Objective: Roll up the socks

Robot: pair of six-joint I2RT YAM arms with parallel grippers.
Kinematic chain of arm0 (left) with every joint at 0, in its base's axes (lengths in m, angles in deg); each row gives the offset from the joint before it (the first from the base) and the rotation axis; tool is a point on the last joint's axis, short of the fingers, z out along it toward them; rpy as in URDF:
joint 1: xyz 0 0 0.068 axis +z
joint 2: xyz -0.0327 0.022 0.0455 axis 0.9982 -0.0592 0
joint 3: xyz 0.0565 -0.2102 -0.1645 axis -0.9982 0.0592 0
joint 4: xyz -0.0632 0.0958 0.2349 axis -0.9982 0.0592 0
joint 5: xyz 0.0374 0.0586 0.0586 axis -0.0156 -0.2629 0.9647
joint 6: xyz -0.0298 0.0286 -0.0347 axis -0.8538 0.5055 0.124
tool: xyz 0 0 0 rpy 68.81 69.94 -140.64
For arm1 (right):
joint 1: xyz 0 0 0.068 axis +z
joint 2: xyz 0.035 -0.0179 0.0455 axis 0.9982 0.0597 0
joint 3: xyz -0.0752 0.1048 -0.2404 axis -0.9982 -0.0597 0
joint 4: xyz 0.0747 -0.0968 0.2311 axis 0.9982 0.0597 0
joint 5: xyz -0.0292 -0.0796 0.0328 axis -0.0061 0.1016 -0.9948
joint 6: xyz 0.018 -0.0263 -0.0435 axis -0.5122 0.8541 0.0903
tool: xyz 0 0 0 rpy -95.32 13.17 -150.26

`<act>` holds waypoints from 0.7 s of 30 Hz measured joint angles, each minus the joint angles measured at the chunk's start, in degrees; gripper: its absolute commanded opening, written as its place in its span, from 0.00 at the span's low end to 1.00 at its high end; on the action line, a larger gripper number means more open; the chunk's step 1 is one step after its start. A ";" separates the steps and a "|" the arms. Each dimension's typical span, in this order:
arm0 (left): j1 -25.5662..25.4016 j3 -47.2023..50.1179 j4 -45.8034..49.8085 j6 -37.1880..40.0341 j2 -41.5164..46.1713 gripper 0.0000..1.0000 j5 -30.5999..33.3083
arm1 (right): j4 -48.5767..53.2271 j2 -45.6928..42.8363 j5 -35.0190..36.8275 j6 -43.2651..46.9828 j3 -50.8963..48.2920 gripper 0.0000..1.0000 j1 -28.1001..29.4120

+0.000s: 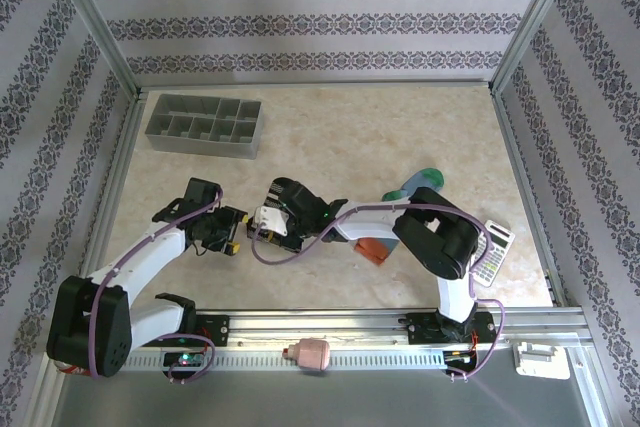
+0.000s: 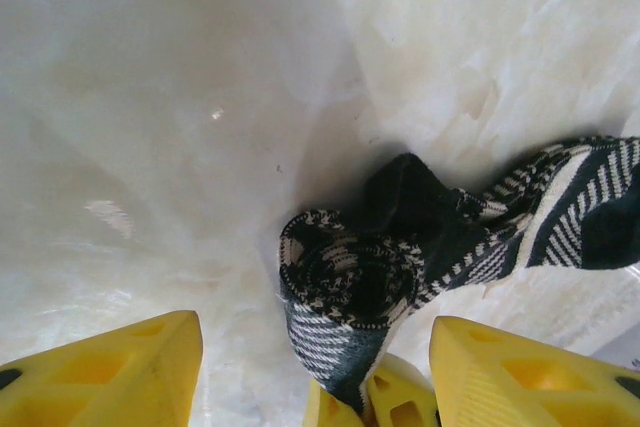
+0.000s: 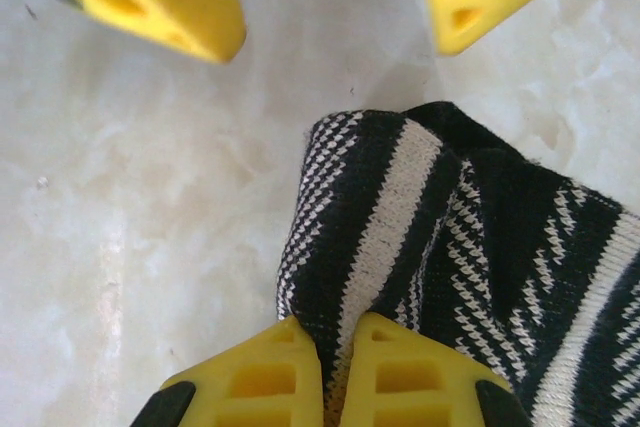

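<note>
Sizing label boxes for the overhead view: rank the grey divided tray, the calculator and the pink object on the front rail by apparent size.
Largest: grey divided tray.
Then calculator and pink object, about alike; not ranked.

The compartment tray [image 1: 200,127] stands at the far left of the table [image 1: 400,127]. The middle sock [image 2: 350,277] lies near the table's centre. The left gripper [image 1: 232,234] is just left of it, jaws apart. The right gripper [image 3: 335,332] pinches its edge. The right-hand sock [image 1: 415,185] lies farther right, partly beneath the right arm [image 1: 440,237]. A calculator [image 1: 494,252] lies near the right edge. A small object [image 1: 315,353] lies on the rail [image 1: 400,322] in front.
</note>
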 measured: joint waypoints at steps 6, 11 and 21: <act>-1.68 2.89 -6.97 0.09 1.31 0.65 -2.86 | 5.57 4.39 -11.96 -5.44 6.03 0.00 -4.15; -2.93 4.83 -14.51 -0.15 0.57 0.62 -4.63 | 9.20 7.98 -20.02 -10.03 10.14 0.00 -6.78; -3.74 4.90 -17.09 0.33 -2.60 0.61 -5.25 | 12.04 12.85 -30.86 -17.55 14.38 0.00 -9.99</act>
